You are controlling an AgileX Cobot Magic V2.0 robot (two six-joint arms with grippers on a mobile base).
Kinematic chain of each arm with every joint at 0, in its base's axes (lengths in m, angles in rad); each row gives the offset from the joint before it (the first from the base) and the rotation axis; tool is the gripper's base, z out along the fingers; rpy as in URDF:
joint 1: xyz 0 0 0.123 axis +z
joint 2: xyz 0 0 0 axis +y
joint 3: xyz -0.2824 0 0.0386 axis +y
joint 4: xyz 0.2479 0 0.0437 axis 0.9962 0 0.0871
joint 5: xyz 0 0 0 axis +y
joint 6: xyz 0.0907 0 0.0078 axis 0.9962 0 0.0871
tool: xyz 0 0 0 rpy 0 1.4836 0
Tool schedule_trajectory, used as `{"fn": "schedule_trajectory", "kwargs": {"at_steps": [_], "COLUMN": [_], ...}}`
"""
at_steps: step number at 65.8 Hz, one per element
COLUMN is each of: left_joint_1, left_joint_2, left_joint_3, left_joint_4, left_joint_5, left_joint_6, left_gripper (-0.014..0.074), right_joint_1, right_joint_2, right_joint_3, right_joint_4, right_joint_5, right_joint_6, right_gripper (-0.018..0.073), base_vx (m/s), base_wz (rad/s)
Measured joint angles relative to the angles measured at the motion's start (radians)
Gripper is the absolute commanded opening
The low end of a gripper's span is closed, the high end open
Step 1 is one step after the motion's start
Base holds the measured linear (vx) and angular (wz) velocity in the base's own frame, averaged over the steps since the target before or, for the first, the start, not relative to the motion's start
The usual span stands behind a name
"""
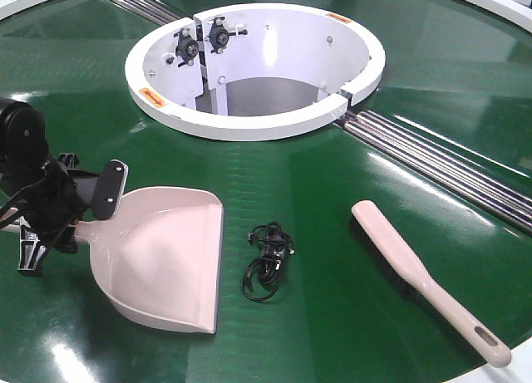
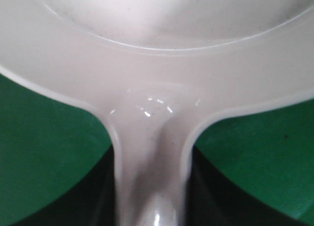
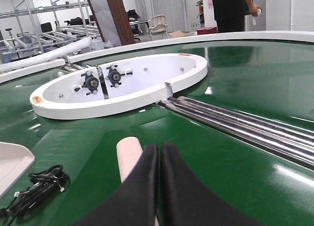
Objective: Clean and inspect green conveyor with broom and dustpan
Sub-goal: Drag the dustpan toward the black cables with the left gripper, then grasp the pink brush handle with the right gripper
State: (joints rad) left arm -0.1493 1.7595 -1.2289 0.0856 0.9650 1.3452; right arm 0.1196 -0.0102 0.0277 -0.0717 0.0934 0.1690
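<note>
picking up the tools seems the step: the left hand (image 1: 73, 218) is clenched on the handle of the dustpan (image 1: 166, 258), lying flat on the green conveyor (image 1: 332, 192). the right hand (image 3: 158, 152), clenched empty above the broom (image 1: 416, 271), must open next.

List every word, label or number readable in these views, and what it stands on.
No text is legible in any view.
The left orange sticker on the white ring is too small and blurred to read.
The far orange sticker on the same ring is also unreadable.
The dustpan and broom show no markings.
</note>
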Motion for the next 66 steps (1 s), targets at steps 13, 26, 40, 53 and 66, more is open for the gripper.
{"fn": "schedule_trajectory", "kwargs": {"at_steps": [13,26,40,53,66], "left_joint_1": [0.0,0.0,0.0,0.0,0.0], "left_joint_2": [0.0,0.0,0.0,0.0,0.0], "left_joint_3": [0.0,0.0,0.0,0.0,0.0], "left_joint_4": [0.0,-0.001,-0.001,-0.001,-0.001], "left_joint_5": [0.0,0.0,0.0,0.0,0.0], "left_joint_6": [0.0,0.0,0.0,0.0,0.0], "left_gripper": [-0.0007,-0.0007,-0.0007,-0.0007,-0.0007], "right_joint_1": [0.0,0.0,0.0,0.0,0.0], "right_joint_2": [0.0,0.0,0.0,0.0,0.096], "right_joint_3": [0.0,0.0,0.0,-0.011,-0.21], "right_joint_4": [0.0,0.0,0.0,-0.015,-0.025], "right_joint_5": [0.0,0.0,-0.006,-0.128,-0.067], "right_joint_6": [0.0,0.0,0.0,-0.02,-0.022], "right_gripper": [-0.001,-0.001,-0.001,-0.001,-0.001], "base_vx": [0.0,0.0,0.0,0.0,0.0], "base_wz": [0.0,0.0,0.0,0.0,0.0]}}
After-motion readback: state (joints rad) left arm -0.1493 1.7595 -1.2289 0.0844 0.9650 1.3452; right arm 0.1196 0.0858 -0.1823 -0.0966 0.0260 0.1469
